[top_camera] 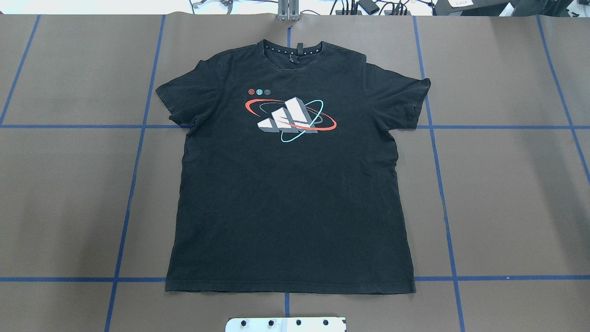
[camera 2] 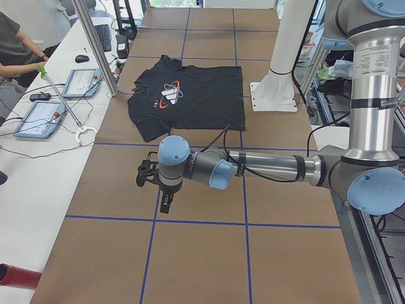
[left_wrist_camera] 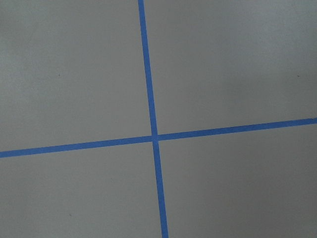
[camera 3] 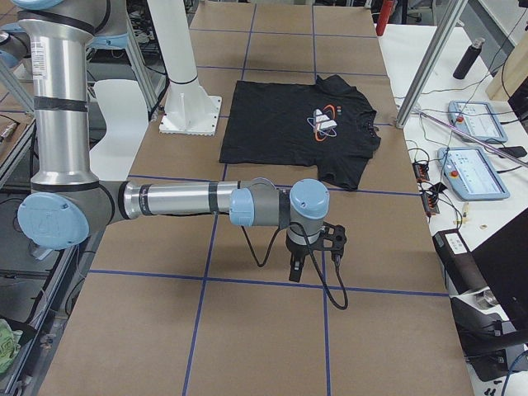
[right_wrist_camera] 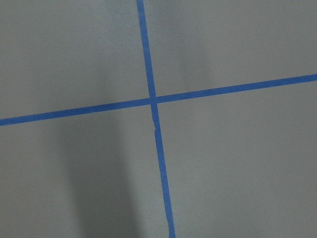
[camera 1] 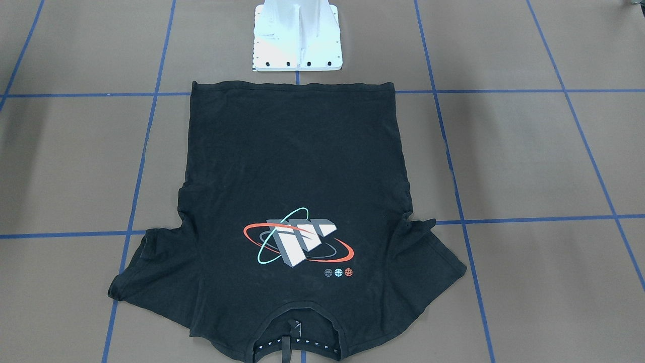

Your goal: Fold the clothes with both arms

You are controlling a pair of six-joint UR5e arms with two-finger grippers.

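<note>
The black T-shirt (top_camera: 288,184) lies flat and front up on the brown table, logo (top_camera: 290,117) showing, collar (top_camera: 292,48) at the far side and hem near the robot's base. It also shows in the front-facing view (camera 1: 297,166). No arm or gripper is over it. My left gripper (camera 2: 166,201) hangs above bare table well off to the shirt's left side. My right gripper (camera 3: 297,268) hangs above bare table well off to its right side. I cannot tell whether either is open or shut. Both wrist views show only table and tape.
Blue tape lines (top_camera: 133,184) divide the table into squares. The white bolted base plate (camera 1: 297,38) stands just behind the hem. Operator consoles (camera 2: 79,82) and cables lie on the white bench past the collar side. A person sits there (camera 2: 12,44).
</note>
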